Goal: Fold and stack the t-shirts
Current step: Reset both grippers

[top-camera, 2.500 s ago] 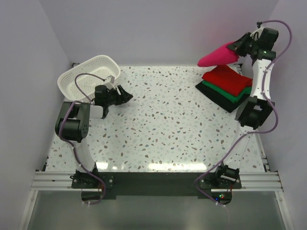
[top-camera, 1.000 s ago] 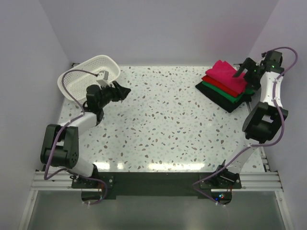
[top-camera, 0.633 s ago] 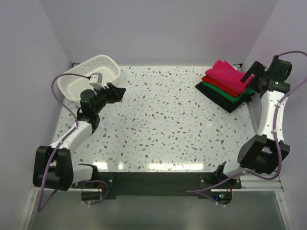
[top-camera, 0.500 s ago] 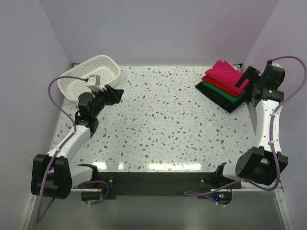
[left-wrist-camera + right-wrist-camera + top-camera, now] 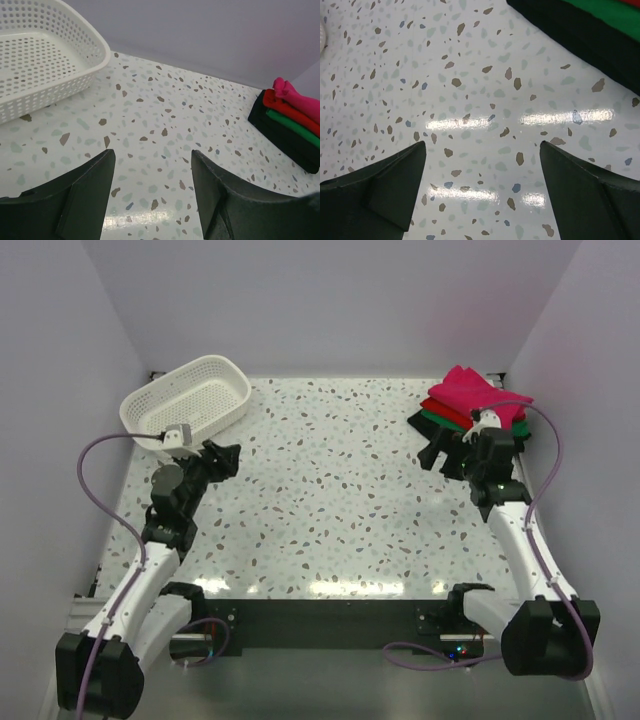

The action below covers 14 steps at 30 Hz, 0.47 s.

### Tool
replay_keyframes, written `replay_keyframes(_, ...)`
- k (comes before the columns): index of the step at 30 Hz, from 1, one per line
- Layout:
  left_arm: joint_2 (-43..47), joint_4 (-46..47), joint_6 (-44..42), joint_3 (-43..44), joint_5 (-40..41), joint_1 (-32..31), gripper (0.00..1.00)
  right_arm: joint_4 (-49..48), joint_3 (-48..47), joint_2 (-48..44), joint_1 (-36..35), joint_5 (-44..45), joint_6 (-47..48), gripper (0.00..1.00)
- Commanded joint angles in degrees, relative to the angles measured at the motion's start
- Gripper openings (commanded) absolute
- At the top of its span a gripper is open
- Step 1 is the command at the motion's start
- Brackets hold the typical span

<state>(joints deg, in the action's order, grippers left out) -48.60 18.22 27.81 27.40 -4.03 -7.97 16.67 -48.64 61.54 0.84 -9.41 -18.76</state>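
The t-shirts lie folded in one stack at the back right of the table. The magenta one (image 5: 472,388) is on top, with red (image 5: 443,406), green and black (image 5: 420,424) edges showing under it. The left wrist view shows the same stack far right: magenta (image 5: 300,100), red, green (image 5: 292,126), black (image 5: 280,140). My right gripper (image 5: 440,453) hovers open just in front of the stack, empty; in its wrist view (image 5: 482,145) the black shirt's edge (image 5: 580,30) lies ahead. My left gripper (image 5: 222,455) (image 5: 151,155) is open and empty over the left of the table.
A white lattice basket (image 5: 225,417) stands at the back left, just behind the left gripper, and looks empty in the left wrist view (image 5: 60,92). Purple cables loop off both arms. Walls close in the table at the back and sides.
The magenta shirt, held up by the right gripper before, now rests on the stack. The right arm has drawn back toward the near edge with open jaws, and the left gripper has risen.
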Motion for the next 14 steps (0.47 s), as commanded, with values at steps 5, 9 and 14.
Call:
replay_keyframes(5, 7.02, -0.82, -1.88, -6.56, 5.34, -0.29, 0.67, -16.39, 11.27, -4.93, -2.16, -4.91, -2.77, 0.99)
replay_keyframes(9, 10.53, 0.5, -2.24, -8.76, 7.19, -0.29, 0.67, -18.6, 13.22, -7.22, -2.51, -4.83, -2.95, 0.99)
replay_keyframes(14, 12.03, -0.29, -2.67, -8.76, 8.77, -0.29, 0.68, -17.81, 13.22, -9.24, -2.51, -4.13, -2.33, 0.99)
